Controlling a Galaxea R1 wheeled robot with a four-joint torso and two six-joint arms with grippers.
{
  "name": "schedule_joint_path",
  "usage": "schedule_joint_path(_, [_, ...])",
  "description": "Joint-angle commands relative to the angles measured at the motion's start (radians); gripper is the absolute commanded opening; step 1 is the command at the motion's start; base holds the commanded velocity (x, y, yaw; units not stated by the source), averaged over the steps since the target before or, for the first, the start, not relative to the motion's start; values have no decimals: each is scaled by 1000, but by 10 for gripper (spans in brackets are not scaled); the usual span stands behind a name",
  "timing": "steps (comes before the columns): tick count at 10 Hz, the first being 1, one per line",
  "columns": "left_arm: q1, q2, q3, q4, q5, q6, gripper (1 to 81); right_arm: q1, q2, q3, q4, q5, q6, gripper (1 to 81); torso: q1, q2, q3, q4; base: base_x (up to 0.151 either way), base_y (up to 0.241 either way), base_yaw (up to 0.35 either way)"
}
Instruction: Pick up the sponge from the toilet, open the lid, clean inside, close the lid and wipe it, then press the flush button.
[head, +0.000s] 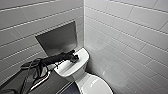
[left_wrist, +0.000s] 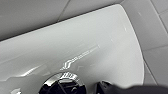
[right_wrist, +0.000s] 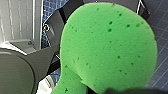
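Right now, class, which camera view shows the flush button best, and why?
The left wrist view: the flush button lies close, shiny-rimmed, on the white tank top. In the head view the left gripper covers it. The right wrist view faces the green sponge.

A bright green soft sponge (right_wrist: 107, 50) with a rounded head and a narrower waist is very near to the camera and covers most of what lies behind it. Its surface has many small dark pores. Behind it are dark angular plates of the robot (right_wrist: 56, 27), and beside them a smooth grey rounded robot part (right_wrist: 17, 72). Further behind is a floor of small blue-grey square tiles (right_wrist: 160, 75) and a white ribbed surface (right_wrist: 17, 22).
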Motion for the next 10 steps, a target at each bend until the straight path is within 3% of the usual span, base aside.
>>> schedule_joint_path(1, [-141, -30, 0, 14, 97, -3, 10, -1, -11, -7, -5, -69, 4, 10, 0, 0, 0, 0, 0, 0, 0])
schedule_joint_path(5, [-213, -105, 134, 0, 101, -14, 10, 0, -3, -13, -5, -69, 4, 10, 0, 0, 0, 0, 0, 0, 0])
schedule_joint_path(10, [-229, -140, 151, 3, 108, -25, 10, 2, -3, -8, -5, -69, 4, 10, 0, 0, 0, 0, 0, 0, 0])
